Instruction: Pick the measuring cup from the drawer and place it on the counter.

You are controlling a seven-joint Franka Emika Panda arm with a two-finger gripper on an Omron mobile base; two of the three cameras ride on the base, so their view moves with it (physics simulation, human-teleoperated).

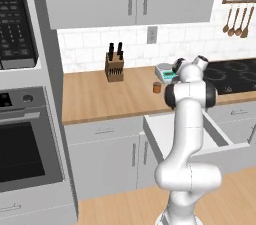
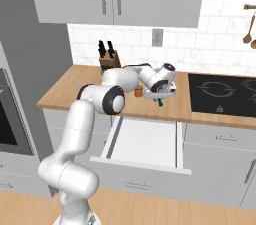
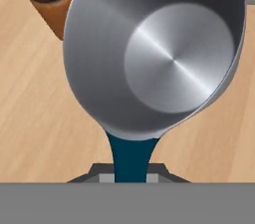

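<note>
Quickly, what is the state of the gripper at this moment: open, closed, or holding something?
Gripper: closed on the blue handle of the measuring cup, held above the counter.

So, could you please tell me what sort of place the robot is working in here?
A simulated home kitchen, it seems: a wood-grain counter over grey cabinets, a black cooktop, a knife block against the tiled wall, and an oven at left.
</note>
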